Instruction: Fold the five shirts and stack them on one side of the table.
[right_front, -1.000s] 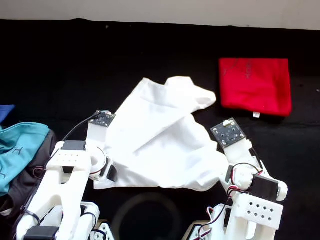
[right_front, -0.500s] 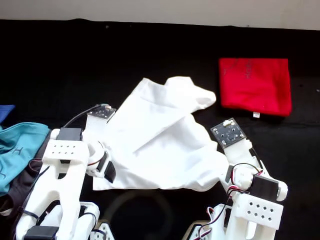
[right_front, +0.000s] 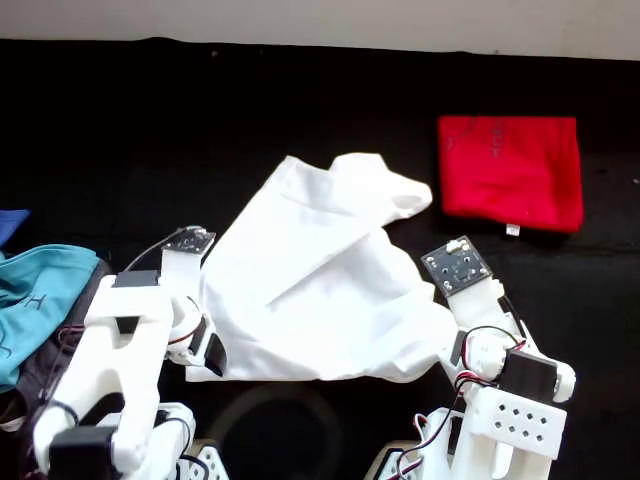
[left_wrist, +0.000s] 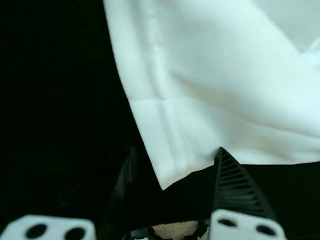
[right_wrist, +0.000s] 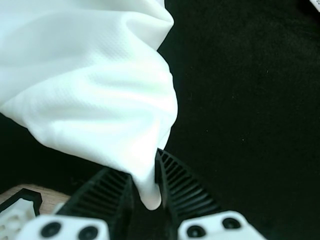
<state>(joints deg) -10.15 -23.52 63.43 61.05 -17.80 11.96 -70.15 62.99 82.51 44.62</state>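
Observation:
A white shirt (right_front: 320, 270) lies rumpled and partly folded over itself in the middle of the black table. My left gripper (left_wrist: 175, 150) is open at its near left corner, and the hemmed corner (left_wrist: 165, 170) lies between the two fingers. My right gripper (right_wrist: 146, 170) is shut on a pinched fold of the white shirt (right_wrist: 90, 75) at its near right corner (right_front: 445, 335). A folded red shirt (right_front: 512, 170) rests flat at the far right. A teal shirt (right_front: 35, 290) lies heaped on a dark one (right_front: 60, 350) at the left edge.
A bit of blue cloth (right_front: 10, 225) pokes in at the far left edge. Bare black table (right_front: 150, 120) stretches across the back and between the white and red shirts. The bases of both arms stand at the table's near edge.
My left arm has shifted a little to the left, away from the white shirt's left edge. The shirt, the right arm and the red shirt have stayed put.

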